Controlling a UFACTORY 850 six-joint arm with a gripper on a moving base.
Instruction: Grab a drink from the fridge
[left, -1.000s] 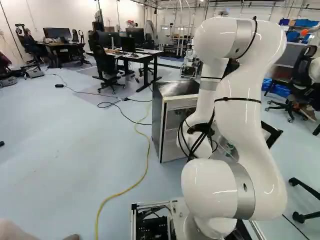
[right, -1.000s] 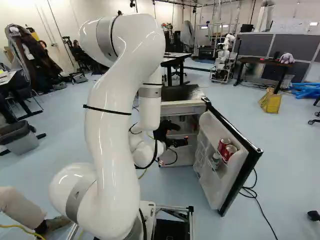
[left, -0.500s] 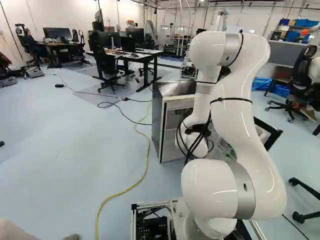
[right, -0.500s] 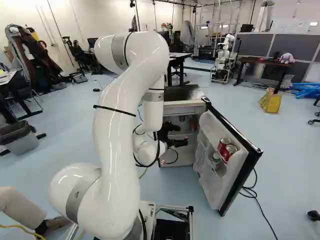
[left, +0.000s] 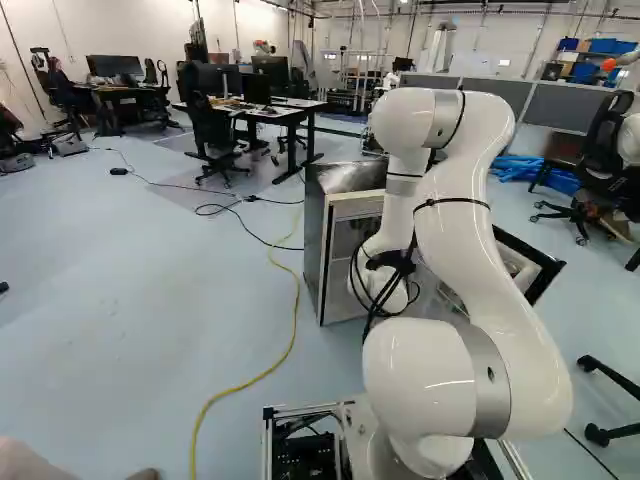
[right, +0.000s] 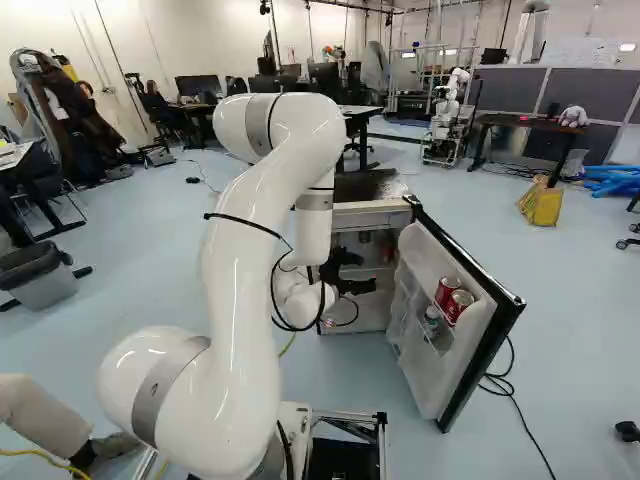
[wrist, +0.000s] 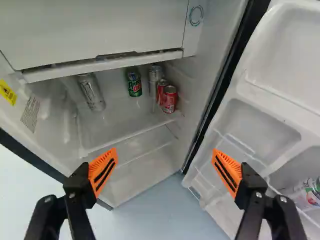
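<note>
In the right base view my gripper (right: 350, 272) is at the mouth of the fridge (right: 365, 215), left of its swung-out door (right: 440, 320). The wrist view shows the gripper (wrist: 165, 172) wide open, nothing between its orange pads. Ahead of it, on the upper shelf (wrist: 130, 131), stand a silver can (wrist: 91, 92), a green can (wrist: 134, 84), another silver can (wrist: 154, 75) and two red cans (wrist: 169, 99). Door shelves hold two red cans (right: 458, 304) and a pale green-and-white can (right: 431, 320).
The open door stands beside the gripper on its right base view side. A freezer box (wrist: 100, 30) hangs over the cans. A yellow cable (left: 285, 350) runs along the floor left of the fridge. Another robot (right: 450, 110) stands far back. A person's leg (right: 45, 415) is beside the base.
The arm's upper bend has come down, and its links have shifted leftward in the left base view and rightward in the right base view. The gripper stays near the fridge opening. Base and fridge have not moved.
</note>
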